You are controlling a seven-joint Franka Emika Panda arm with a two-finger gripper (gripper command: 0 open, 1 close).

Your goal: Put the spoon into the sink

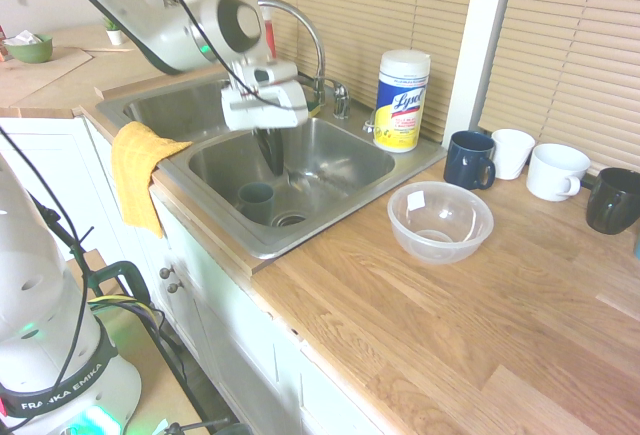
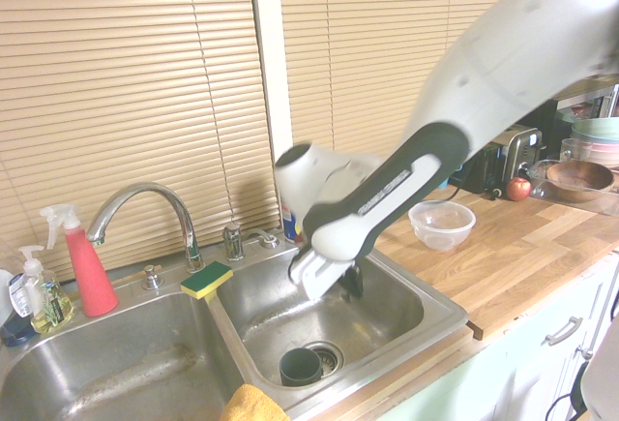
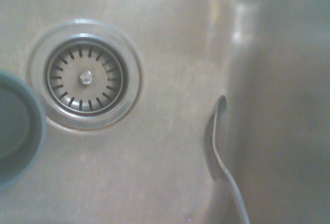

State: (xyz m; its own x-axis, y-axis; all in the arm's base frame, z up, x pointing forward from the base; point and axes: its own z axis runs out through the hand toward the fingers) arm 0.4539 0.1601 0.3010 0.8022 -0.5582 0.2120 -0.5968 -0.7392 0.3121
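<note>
My hand (image 1: 272, 151) pinches the spoon (image 3: 219, 147), hanging bowl-down over the sink (image 1: 345, 170); the drain (image 3: 85, 77) lies at ten o'clock from it.

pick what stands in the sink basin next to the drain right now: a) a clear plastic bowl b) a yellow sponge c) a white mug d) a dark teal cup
d: a dark teal cup stands upright on the floor of the sink beside the round drain; the wrist view also shows its rim next to the strainer.
</note>
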